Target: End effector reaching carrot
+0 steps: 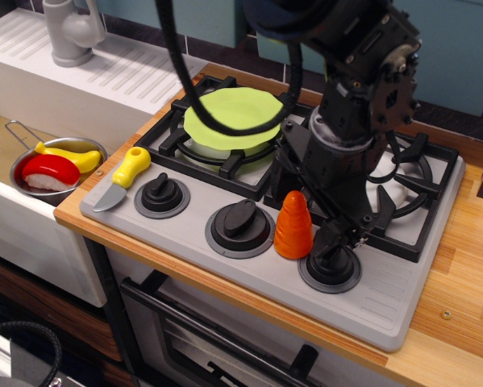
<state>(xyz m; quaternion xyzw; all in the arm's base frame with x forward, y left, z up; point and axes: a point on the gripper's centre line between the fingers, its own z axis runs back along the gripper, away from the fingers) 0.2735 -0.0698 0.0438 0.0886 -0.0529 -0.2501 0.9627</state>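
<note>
Orange carrot [293, 226] stands upright, tip up, on the stove's grey front panel [386, 298] between two knobs, just left of the gripper [331, 239], which hangs low over the right knob [330, 264], fingers' state unclear.

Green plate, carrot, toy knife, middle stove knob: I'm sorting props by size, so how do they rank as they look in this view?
1. Green plate, clearly largest.
2. Middle stove knob.
3. Carrot and toy knife: too alike to rank; knife longer, carrot bulkier.
</note>
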